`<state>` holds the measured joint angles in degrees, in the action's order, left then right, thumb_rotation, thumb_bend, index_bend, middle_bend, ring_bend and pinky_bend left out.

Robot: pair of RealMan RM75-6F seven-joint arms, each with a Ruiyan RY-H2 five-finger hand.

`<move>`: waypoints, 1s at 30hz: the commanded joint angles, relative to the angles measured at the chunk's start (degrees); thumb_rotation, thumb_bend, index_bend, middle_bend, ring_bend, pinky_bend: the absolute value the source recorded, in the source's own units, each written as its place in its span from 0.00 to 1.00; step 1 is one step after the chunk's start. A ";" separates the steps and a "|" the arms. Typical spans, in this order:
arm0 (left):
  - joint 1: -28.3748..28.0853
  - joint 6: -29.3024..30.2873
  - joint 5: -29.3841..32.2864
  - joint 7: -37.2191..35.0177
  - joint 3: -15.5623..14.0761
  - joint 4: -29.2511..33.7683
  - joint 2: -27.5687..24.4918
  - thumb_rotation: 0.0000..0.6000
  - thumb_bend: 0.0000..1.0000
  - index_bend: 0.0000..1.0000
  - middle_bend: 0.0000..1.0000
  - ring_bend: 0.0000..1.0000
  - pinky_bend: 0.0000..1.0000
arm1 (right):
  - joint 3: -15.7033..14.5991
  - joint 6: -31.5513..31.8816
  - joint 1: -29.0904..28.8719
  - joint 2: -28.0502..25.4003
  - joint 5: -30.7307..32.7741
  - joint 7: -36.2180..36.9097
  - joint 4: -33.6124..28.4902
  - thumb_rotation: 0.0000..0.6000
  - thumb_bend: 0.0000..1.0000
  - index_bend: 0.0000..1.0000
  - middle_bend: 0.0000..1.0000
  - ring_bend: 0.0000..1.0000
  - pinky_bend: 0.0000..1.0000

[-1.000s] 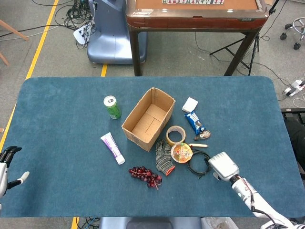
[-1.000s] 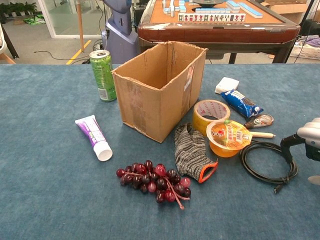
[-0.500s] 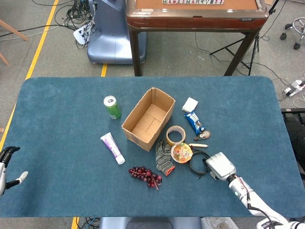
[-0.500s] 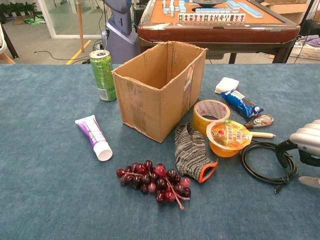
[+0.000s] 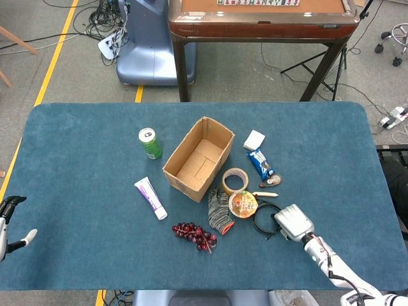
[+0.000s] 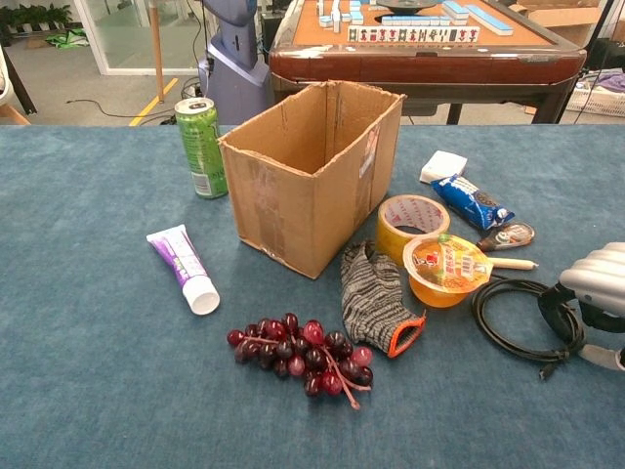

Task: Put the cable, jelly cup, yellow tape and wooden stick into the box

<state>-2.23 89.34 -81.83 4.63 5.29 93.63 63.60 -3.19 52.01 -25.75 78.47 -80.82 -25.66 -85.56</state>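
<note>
**Nothing boxed yet; right hand at the cable**

The cardboard box [image 5: 198, 159] stands empty. Near its right side sit the yellow tape [image 6: 411, 221] and jelly cup [image 6: 445, 269], touching; the wooden stick [image 6: 512, 263] lies just beyond the cup, and the coiled black cable [image 6: 518, 319] rests on the table. The right hand [image 6: 592, 294] reaches over the cable's right edge; whether it grips, I cannot tell. The left hand [image 5: 11, 218] hangs open at the table's left edge. All four items remain.
</note>
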 commanded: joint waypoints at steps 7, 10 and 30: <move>0.11 0.16 0.03 -0.25 0.07 0.09 -0.20 1.00 0.13 0.24 0.24 0.30 0.50 | 0.00 0.49 -0.21 0.35 0.44 -0.04 0.10 1.00 0.43 0.64 1.00 1.00 1.00; 0.13 0.16 0.05 -0.32 0.09 0.10 -0.25 1.00 0.13 0.24 0.24 0.30 0.50 | -0.06 1.79 -0.05 -0.25 -0.58 0.43 -0.79 1.00 0.44 0.66 1.00 1.00 1.00; 0.13 -0.04 0.26 -0.27 0.14 0.31 -0.34 1.00 0.13 0.24 0.25 0.30 0.50 | 1.57 13.70 1.42 -8.98 -8.65 -6.03 -16.86 1.00 0.45 0.74 1.00 1.00 1.00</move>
<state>-2.10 89.30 -81.56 4.35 5.42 93.93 63.26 -1.92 64.68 -24.58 70.54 -88.61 -30.81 -101.05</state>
